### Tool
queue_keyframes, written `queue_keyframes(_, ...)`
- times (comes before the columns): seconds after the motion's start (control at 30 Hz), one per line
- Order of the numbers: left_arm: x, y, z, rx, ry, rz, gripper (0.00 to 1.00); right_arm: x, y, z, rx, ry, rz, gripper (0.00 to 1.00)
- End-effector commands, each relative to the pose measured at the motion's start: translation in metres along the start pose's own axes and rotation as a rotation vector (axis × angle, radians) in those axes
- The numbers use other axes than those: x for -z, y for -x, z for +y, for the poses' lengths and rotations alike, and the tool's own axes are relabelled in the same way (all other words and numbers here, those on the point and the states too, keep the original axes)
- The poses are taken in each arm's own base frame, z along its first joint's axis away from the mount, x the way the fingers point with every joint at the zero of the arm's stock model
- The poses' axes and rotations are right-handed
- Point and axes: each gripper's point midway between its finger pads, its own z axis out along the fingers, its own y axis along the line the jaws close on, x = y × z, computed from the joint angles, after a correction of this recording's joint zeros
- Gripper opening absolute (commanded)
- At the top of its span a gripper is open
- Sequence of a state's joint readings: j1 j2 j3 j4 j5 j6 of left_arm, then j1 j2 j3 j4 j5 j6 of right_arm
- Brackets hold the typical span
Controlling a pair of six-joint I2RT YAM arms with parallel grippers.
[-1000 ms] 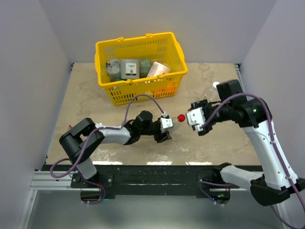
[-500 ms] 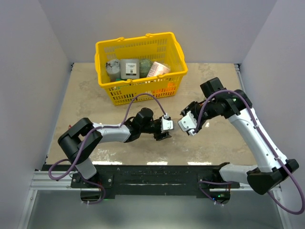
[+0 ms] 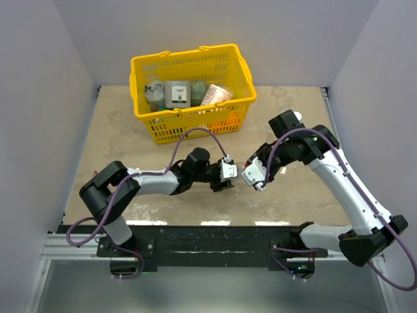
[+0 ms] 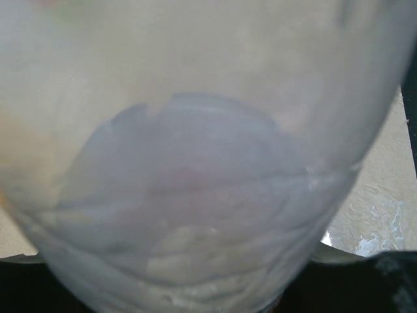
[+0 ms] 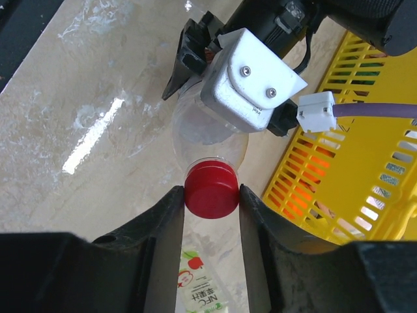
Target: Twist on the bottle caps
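- The left tool (image 3: 225,179) is closed around the clear bottle (image 4: 195,163), which is held over the front middle of the bench (image 3: 117,124) and fills the left wrist view.
- The red cap (image 5: 210,189) is seen at the bottle's neck end, just in front of the left tool; whether it is threaded on cannot be told.
- The right tool (image 3: 251,175) is closed on the red cap, its fingers (image 5: 166,222) pressed against opposite sides.
- The yellow basket (image 3: 189,124) is set at the far side of the bench, well apart from both tools, with packaged goods inside.
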State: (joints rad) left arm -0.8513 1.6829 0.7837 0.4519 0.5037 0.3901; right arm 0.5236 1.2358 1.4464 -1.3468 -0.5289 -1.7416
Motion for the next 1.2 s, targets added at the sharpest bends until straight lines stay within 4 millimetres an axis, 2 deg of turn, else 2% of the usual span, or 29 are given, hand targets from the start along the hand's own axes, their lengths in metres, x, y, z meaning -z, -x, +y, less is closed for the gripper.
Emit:
queue_keyframes(0.0,0.004,0.042,0.023,-0.095,0.075,-0.109,0.0,-0.004,-0.005,0.02,-0.083,0.096,0.016,0.31)
queue_keyframes(0.07,0.004,0.042,0.026,-0.093,0.09,-0.11,0.0,-0.006,-0.003,0.016,-0.135,0.096,0.002,0.23)
queue_keyframes(0.17,0.004,0.041,0.035,-0.061,0.143,-0.099,0.0,-0.006,0.001,0.008,-0.22,0.083,-0.021,0.03)
queue_keyframes(0.2,0.004,0.045,0.041,-0.055,0.169,-0.111,0.0,-0.008,0.001,0.0,-0.275,0.082,-0.034,0.0)
queue_keyframes(0.23,0.006,0.045,0.049,-0.021,0.225,-0.106,0.0,-0.011,0.003,-0.001,-0.432,0.09,-0.042,0.0)
queue_keyframes(0.27,0.008,0.048,0.054,-0.004,0.26,-0.113,0.0,-0.01,0.006,-0.01,-0.518,0.079,-0.051,0.0)
queue_keyframes(0.3,0.008,0.054,0.058,0.003,0.288,-0.129,0.0,-0.023,0.003,-0.012,-0.64,0.123,-0.062,0.0)
queue_keyframes(0.33,0.011,0.056,0.067,0.029,0.35,-0.127,0.0,-0.027,0.005,-0.01,-0.838,0.143,-0.054,0.0)
queue_keyframes(0.4,0.014,0.066,0.074,0.044,0.434,-0.151,0.0,-0.037,0.005,-0.01,-1.093,0.191,-0.066,0.0)
queue_keyframes(0.47,0.023,0.068,0.091,0.068,0.572,-0.145,0.0,-0.041,-0.002,-0.009,-1.278,0.203,-0.075,0.0)
queue_keyframes(0.5,0.025,0.074,0.094,0.074,0.619,-0.16,0.0,-0.041,0.002,-0.013,-1.41,0.218,-0.113,0.0)
queue_keyframes(0.53,0.03,0.07,0.103,0.084,0.693,-0.139,0.0,-0.044,0.001,-0.015,-1.512,0.243,-0.142,0.0)
queue_keyframes(0.57,0.033,0.068,0.107,0.089,0.729,-0.132,0.0,-0.045,-0.015,-0.022,-1.621,0.194,-0.185,0.0)
queue_keyframes(0.6,0.035,0.07,0.111,0.092,0.762,-0.141,0.0,-0.041,-0.018,-0.024,-1.718,0.178,-0.202,0.0)
queue_keyframes(0.8,0.044,0.057,0.123,0.102,0.873,-0.085,0.0,-0.034,-0.036,-0.026,-1.879,0.164,-0.251,0.0)
queue_keyframes(0.93,0.044,0.05,0.123,0.124,0.885,-0.065,0.0,-0.037,-0.036,-0.022,-1.881,0.182,-0.257,0.0)
queue_keyframes(1.0,0.042,0.046,0.121,0.125,0.867,-0.049,0.0,-0.033,-0.041,-0.029,-1.846,0.16,-0.265,0.0)
queue_keyframes(1.03,0.039,0.045,0.118,0.127,0.845,-0.044,0.0,-0.029,-0.045,-0.035,-1.826,0.13,-0.271,0.07)
queue_keyframes(1.07,0.037,0.04,0.115,0.136,0.831,-0.028,0.0,-0.017,-0.048,-0.054,-1.764,0.065,-0.29,0.27)
queue_keyframes(1.13,0.032,0.036,0.108,0.147,0.787,-0.02,0.0,-0.003,-0.054,-0.072,-1.657,0.004,-0.309,0.42)
queue_keyframes(1.17,0.031,0.033,0.105,0.158,0.773,-0.016,0.0,0.015,-0.048,-0.085,-1.581,-0.04,-0.322,0.51)
